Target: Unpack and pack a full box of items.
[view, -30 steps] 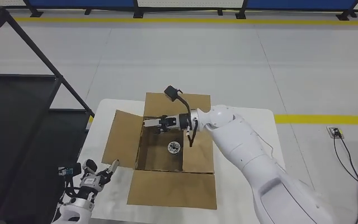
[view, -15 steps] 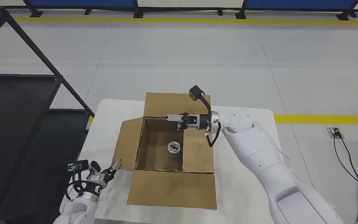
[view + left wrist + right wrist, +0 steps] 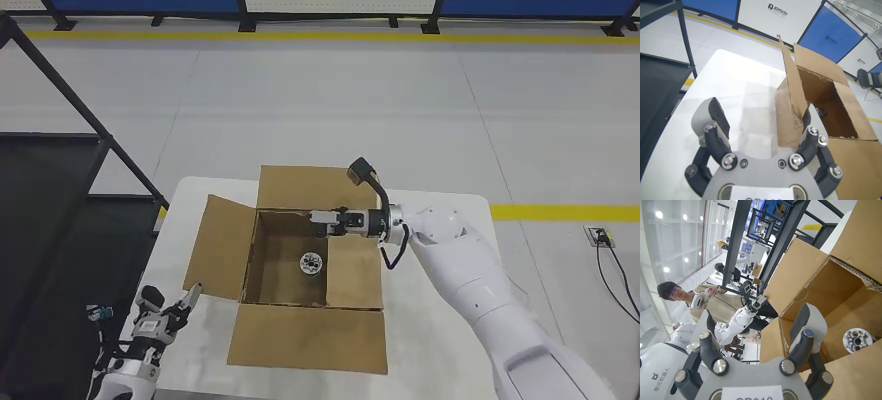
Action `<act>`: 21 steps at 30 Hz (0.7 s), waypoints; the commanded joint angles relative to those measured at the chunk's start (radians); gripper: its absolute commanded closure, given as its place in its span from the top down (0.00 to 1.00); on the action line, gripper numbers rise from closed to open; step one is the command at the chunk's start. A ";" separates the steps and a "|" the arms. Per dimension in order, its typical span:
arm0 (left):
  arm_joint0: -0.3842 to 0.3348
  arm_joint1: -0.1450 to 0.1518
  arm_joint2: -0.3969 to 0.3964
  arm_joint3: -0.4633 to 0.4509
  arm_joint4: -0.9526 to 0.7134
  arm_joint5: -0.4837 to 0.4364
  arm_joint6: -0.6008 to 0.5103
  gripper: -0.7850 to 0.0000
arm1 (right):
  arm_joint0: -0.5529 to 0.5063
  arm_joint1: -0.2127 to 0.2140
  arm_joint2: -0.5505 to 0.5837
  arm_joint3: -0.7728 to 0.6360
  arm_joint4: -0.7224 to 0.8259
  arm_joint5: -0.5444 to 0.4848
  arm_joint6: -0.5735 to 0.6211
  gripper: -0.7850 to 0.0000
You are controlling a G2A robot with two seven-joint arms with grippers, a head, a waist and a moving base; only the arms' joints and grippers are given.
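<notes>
While hanging the right gripper (image 3: 756, 311) over the open cardboard box's (image 3: 305, 340) far side, fingers spread wide, gripping nothing, parking the left gripper (image 3: 761, 106) equally open and empty near the left flap (image 3: 215, 255), spotting a round metal part (image 3: 311, 263) lying on the box floor

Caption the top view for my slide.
Open right pincer above the open cardboard box holding one round metal part; left pincer open beside it.
</notes>
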 commanded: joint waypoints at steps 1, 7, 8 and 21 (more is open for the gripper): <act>0.022 -0.001 -0.006 -0.035 0.003 -0.002 0.011 1.00 | -0.003 0.004 0.005 -0.005 0.002 0.002 0.002 1.00; 0.116 -0.007 -0.037 -0.172 -0.004 -0.027 0.078 1.00 | -0.020 0.026 0.029 -0.037 -0.016 -0.005 -0.005 1.00; 0.137 -0.007 -0.044 -0.201 -0.003 -0.042 0.088 1.00 | -0.025 0.032 0.034 -0.049 -0.025 -0.009 -0.009 1.00; -0.018 0.005 0.117 -0.291 -0.078 -0.260 -0.271 1.00 | -0.217 0.148 0.237 -0.303 -0.219 -0.018 -0.160 1.00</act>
